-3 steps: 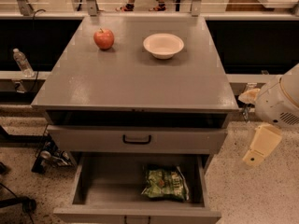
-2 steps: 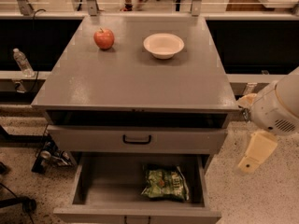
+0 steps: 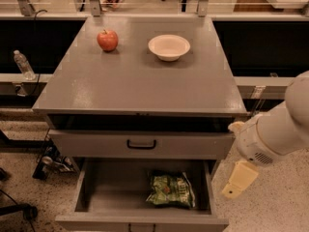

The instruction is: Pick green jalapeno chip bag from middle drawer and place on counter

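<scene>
**A:** Biggest things first. How does it all lie?

**B:** The grey worktop (image 3: 140, 86) carries a white bowl (image 3: 169, 47) and a red apple (image 3: 107, 40) near its back edge, set apart from each other. Below it the middle drawer (image 3: 111, 197) is pulled open.

**A:** What has changed in the last second?

**B:** Only the arm (image 3: 285, 129), apart from a person walking behind the table. It has swung down and to the left from the right side. The gripper (image 3: 240, 179) now hangs off the drawer's right wall, lower and closer than before. It is open.

**A:** And the bag?

**B:** The green jalapeno chip bag (image 3: 170, 190) lies flat on the drawer floor, right of centre. It has not moved, and the gripper is not touching it.

**A:** So what does that mean for the task?

**B:** I judge the reach has begun but nothing is grasped yet. The gripper must next cross the drawer wall and come down over the bag.
</scene>
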Available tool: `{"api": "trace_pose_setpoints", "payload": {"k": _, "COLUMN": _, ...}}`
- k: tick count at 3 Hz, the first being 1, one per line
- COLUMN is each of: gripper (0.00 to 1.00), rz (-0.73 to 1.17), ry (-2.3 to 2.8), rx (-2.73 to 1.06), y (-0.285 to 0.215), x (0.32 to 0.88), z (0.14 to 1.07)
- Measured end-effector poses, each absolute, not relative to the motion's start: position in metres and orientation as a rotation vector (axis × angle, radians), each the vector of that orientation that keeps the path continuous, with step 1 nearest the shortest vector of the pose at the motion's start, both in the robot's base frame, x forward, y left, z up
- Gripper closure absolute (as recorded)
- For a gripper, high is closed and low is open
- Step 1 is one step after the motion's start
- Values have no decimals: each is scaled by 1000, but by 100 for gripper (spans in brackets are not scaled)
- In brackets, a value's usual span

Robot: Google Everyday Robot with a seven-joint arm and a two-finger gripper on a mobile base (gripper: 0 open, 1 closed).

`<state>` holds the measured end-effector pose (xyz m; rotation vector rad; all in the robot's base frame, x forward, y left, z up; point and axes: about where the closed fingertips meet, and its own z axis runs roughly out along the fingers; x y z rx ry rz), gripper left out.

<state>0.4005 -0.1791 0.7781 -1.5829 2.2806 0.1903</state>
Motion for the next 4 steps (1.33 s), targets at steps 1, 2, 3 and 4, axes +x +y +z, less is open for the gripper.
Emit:
{"api": "trace_pose_setpoints", "payload": {"k": 1, "gripper": 0, "rz": 249, "ry": 2261, "rx": -1548, "y": -166, "x": 401, "z": 750}}
{"api": "trace_pose_setpoints", "payload": {"k": 2, "gripper": 0, "rz": 341, "ry": 2234, "rx": -1528, "y": -150, "x": 402, "z": 716}}
{"api": "trace_pose_setpoints", "payload": {"k": 3, "gripper": 0, "rz": 445, "ry": 2231, "rx": -1509, "y": -133, "x": 404, "z": 675}}
{"api": "trace_pose_setpoints", "payload": {"k": 4, "gripper": 0, "rz": 445, "ry": 2231, "rx": -1509, "y": -133, "x": 404, "z": 675}}
